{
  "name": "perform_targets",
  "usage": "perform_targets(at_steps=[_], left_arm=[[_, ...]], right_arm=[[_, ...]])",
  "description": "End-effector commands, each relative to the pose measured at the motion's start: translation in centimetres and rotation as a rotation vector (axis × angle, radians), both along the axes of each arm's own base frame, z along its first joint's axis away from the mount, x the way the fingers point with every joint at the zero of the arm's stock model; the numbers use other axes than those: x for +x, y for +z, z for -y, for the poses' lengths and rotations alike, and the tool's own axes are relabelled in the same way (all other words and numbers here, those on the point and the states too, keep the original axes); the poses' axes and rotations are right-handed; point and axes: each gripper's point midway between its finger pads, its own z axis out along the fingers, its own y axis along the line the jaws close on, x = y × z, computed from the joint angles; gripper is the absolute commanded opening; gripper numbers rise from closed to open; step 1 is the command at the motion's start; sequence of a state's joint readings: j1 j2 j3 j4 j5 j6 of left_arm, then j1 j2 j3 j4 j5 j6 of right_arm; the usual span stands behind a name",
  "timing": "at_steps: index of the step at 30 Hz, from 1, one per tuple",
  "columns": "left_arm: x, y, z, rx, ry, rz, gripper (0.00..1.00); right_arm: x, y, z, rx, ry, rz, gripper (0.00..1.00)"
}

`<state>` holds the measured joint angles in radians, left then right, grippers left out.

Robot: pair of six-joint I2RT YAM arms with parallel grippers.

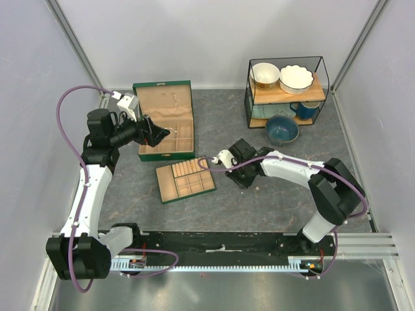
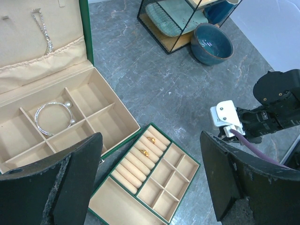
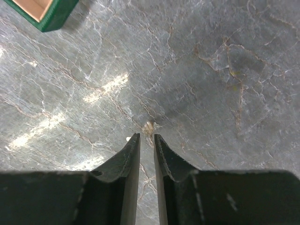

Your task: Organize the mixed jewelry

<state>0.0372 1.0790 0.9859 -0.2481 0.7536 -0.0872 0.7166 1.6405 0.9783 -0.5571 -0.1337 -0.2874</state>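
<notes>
A grey, marble-veined tabletop (image 1: 259, 207) lies between plain pale walls (image 1: 214, 39) framed by slim aluminium posts (image 1: 70, 34). At the far right stands a black wire shelf (image 1: 322, 72) with wooden boards, holding two white bowls (image 1: 296, 78) and a blue mug (image 1: 303, 109). A blue bowl (image 1: 282, 129) sits just in front. Light leaves bright patches on the stone.

Bangle (image 2: 52, 118) lies in box (image 2: 101, 125), gold rings (image 2: 144, 152) in tray (image 2: 165, 176), pale stud (image 3: 150, 126) on table (image 2: 178, 93).

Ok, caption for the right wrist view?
Right tool, jaws nearly closed, at a tiny pale piece on the grey table; green tray corner upper left.
</notes>
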Motion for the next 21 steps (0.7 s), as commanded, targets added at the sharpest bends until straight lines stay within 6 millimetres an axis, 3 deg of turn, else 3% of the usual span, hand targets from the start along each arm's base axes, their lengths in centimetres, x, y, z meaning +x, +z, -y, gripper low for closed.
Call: perform_targets(at_steps=[1, 10, 21], left_arm=[[-0.1, 1.1, 0.1, 0.023, -0.019, 0.072, 0.92], [-0.1, 1.1, 0.1, 0.023, -0.021, 0.072, 0.92], [-0.1, 0.9, 0.0, 0.030, -0.017, 0.073, 0.92]], right_arm=[[0.9, 2.5, -1.4, 0.051, -0.003, 0.046, 0.25], [1.9, 4.2, -3.4, 0.073, 0.022, 0.072, 0.26], [0.4, 2.0, -2.6, 0.041, 0.027, 0.017, 0.41]])
